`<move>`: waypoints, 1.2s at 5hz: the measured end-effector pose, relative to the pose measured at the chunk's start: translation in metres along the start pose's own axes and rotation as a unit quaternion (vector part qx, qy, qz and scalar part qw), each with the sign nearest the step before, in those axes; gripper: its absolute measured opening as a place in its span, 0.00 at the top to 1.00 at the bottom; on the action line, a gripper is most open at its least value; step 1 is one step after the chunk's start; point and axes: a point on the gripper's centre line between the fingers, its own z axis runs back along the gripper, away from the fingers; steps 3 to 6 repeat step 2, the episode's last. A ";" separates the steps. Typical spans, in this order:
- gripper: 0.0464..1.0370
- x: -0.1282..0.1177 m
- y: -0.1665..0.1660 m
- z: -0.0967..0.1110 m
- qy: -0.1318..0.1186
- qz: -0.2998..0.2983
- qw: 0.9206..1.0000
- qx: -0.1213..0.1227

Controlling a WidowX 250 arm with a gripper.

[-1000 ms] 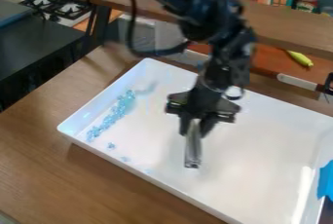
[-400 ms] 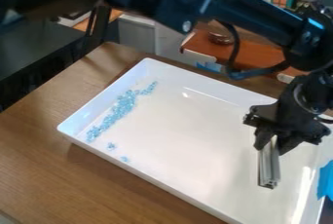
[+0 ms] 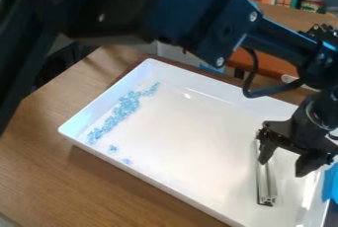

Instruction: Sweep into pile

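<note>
All along the left end of the white tray (image 3: 198,152), am seeing blue beads (image 3: 122,110) lying in a long, bumpy line. Am also seeing two small clumps, one (image 3: 113,148) sitting just beside the line's near end and one (image 3: 127,161) sitting a bit more toward the near side. Over the right part of the tray, am seeing the black gripper (image 3: 284,167) hanging down, tilting a little, with its two fingers standing wide apart and pinching nothing. Am seeing the metal bar (image 3: 266,186) showing below, its top part passing behind the left-hand finger in the view, perhaps just touching it. Am finding the tray resting on the brown table (image 3: 66,181). At the tray's right edge, am spotting a bright blue thing (image 3: 333,184) too cut off for naming.
</note>
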 end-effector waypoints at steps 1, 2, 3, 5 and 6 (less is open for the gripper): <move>0.03 -0.003 -0.007 -0.001 0.023 -0.051 0.997 -0.045; 0.04 0.009 0.015 0.043 0.032 -0.072 0.990 -0.117; 0.04 0.009 0.015 0.043 0.032 -0.072 0.990 -0.117; 0.04 0.009 0.015 0.043 0.032 -0.072 0.990 -0.117; 0.04 0.009 0.015 0.043 0.032 -0.072 0.990 -0.117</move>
